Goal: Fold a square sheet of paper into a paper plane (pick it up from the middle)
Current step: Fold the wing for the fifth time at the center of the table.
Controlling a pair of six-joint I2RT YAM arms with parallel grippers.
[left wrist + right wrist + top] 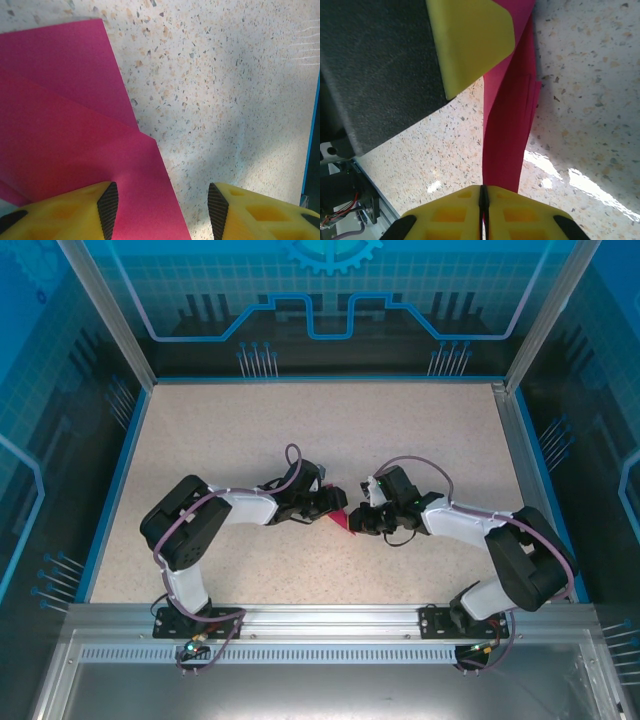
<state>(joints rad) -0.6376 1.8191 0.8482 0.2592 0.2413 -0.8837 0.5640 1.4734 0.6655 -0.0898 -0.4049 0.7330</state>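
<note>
The paper plane (pixel 340 522) lies on the table (pixel 250 430), just on the arms' side of centre, between the left gripper (pixel 333 502) on its left and the right gripper (pixel 362 522) on its right. One left finger hangs over the paper, the other over bare table. The right gripper's fingers meet on the plane's end.
</note>
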